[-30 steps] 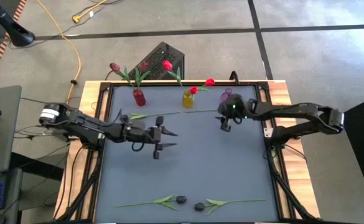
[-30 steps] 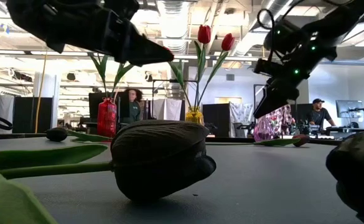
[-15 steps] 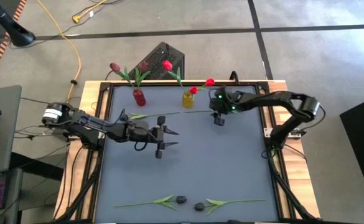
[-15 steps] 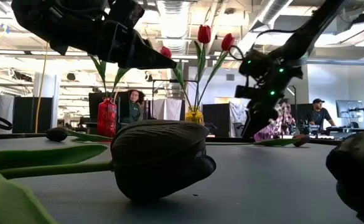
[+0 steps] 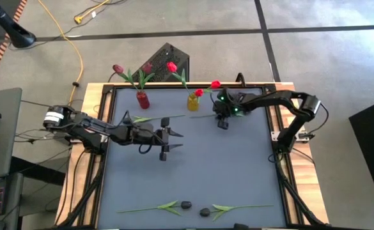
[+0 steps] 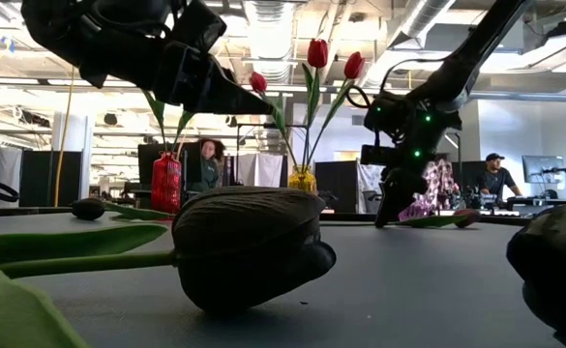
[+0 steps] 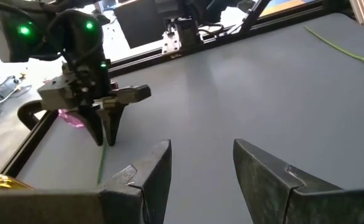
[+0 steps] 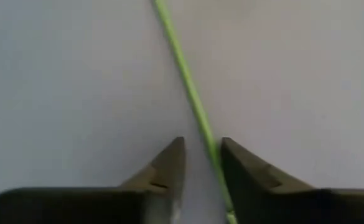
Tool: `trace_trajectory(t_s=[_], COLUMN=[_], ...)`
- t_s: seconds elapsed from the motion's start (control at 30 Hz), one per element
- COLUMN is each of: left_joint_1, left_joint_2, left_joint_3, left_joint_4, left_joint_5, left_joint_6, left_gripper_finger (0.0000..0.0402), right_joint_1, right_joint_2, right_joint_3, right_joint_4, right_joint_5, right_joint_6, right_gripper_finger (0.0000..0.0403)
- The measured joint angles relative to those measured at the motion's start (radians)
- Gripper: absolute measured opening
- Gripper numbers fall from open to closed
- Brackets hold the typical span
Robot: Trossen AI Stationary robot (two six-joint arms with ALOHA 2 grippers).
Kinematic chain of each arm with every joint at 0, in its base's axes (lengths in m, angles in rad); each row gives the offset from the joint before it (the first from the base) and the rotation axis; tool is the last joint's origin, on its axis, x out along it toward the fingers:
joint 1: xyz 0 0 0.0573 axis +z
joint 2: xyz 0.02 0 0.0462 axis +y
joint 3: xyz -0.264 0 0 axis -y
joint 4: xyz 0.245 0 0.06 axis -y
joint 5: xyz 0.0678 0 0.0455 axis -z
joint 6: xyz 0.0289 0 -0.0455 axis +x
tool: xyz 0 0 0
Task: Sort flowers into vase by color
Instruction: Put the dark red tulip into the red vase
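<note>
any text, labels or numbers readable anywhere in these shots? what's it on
None can be read.
The red vase, yellow vase and purple vase show no label.
The grippers, left and right, bear only green lights, no lettering.
Any signs in the room behind the table are too small to read.

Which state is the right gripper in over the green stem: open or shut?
Open. The right gripper has a gap between its fingers, and the green stem runs through that gap, unclamped.
</note>
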Motion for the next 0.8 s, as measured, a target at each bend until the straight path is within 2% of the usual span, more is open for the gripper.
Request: trace_trajectory(t_s=[0.17, 0.23, 0.43, 0.57, 0.7, 0.8], left_joint_1=[0.008, 0.008, 0.008, 0.008, 0.028, 0.051], left_joint_2=[0.0, 0.0, 0.0, 0.0, 0.001, 0.002], left_joint_3=[0.0, 0.0, 0.0, 0.0, 0.025, 0.087], left_joint_4=[0.0, 0.0, 0.001, 0.003, -0.002, -0.123], left_joint_5=[0.0, 0.0, 0.001, 0.001, 0.01, 0.05], left_joint_6=[0.0, 0.0, -0.001, -0.035, -0.23, -0.322], left_gripper_finger=[0.0162, 0.0162, 0.0162, 0.0162, 0.0162, 0.0162], right_joint_1=[0.039, 0.061, 0.142, 0.226, 0.345, 0.447], right_joint_2=[-0.021, -0.031, -0.069, -0.105, -0.116, -0.105], right_joint_3=[-0.002, -0.003, -0.007, -0.007, -0.007, -0.007], right_joint_4=[-0.011, -0.011, -0.041, -0.09, -0.087, -0.044], right_joint_5=[0.019, 0.029, 0.053, 0.147, 0.213, 0.216], right_joint_6=[0.0, -0.001, 0.055, 0.062, 0.038, 0.002], right_gripper_finger=[0.0036, 0.0016, 0.0028, 0.0017, 0.0016, 0.0019])
